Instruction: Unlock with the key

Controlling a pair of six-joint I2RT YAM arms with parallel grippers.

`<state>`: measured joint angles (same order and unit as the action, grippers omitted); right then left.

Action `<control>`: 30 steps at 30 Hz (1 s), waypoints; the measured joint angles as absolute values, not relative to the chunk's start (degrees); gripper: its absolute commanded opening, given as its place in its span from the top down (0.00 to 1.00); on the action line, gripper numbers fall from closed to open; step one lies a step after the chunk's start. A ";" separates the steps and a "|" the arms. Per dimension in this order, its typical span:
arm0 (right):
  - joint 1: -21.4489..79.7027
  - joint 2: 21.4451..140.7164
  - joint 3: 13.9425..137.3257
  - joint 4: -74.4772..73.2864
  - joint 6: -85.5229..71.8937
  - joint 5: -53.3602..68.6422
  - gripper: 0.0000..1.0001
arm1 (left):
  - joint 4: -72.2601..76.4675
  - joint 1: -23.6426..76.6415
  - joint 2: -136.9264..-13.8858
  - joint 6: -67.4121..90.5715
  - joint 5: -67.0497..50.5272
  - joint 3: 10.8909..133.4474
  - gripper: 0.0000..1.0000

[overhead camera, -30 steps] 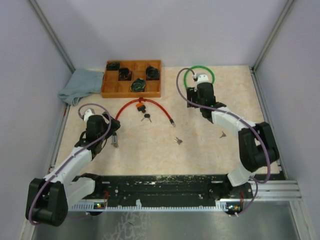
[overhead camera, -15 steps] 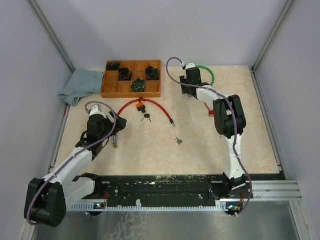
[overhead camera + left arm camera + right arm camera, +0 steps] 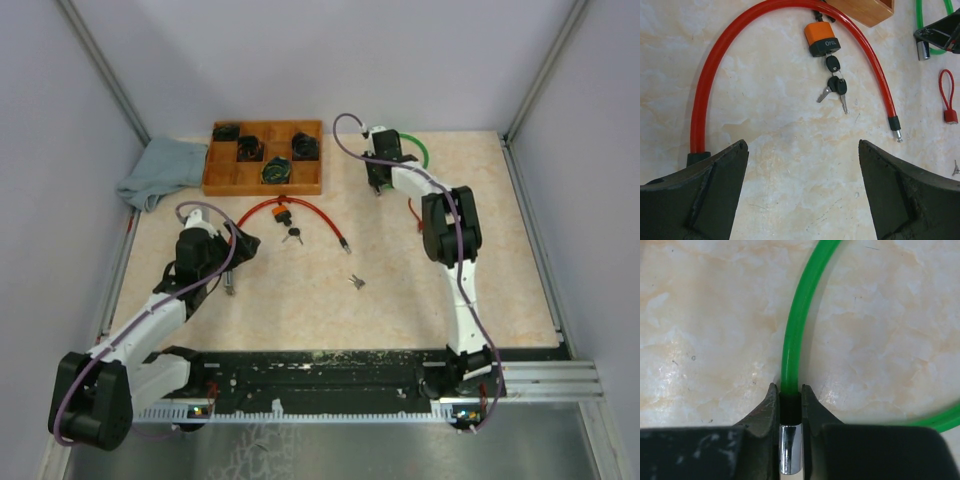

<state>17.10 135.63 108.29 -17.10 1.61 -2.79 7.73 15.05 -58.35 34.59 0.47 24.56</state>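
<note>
An orange padlock (image 3: 821,37) joins a red cable (image 3: 705,85), and a bunch of keys (image 3: 835,87) hangs from the padlock, one key in its keyhole. In the top view the padlock (image 3: 283,212) lies left of centre, below the tray. My left gripper (image 3: 802,150) is open over bare table just short of the keys, its left finger by the cable's black end. My right gripper (image 3: 790,395) is shut on the black collar and metal tip (image 3: 790,450) of a green cable (image 3: 792,340) at the back of the table (image 3: 379,183).
A wooden tray (image 3: 263,157) holding dark locks stands at the back left, with a grey cloth (image 3: 160,170) beside it. A loose key (image 3: 356,282) lies mid-table. A small red loop (image 3: 946,95) lies right of the red cable's free pin (image 3: 896,131).
My right gripper swung back to the green cable's end and its jaws closed on the collar. My left gripper edged slightly right toward the red cable and stayed open.
</note>
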 measured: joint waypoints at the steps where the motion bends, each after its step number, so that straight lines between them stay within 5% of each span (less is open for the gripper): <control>1: 17.10 135.59 108.36 -17.28 1.63 -2.44 1.00 | 7.97 15.09 -58.33 34.59 0.10 24.49 0.06; 16: 22.68 106.96 77.10 -13.50 2.48 0.99 1.00 | 11.42 15.29 -58.28 37.06 -9.06 23.49 0.06; 30: 45.78 86.65 59.37 -5.21 1.52 1.04 1.00 | 12.56 15.29 -58.00 47.92 -22.46 21.91 0.06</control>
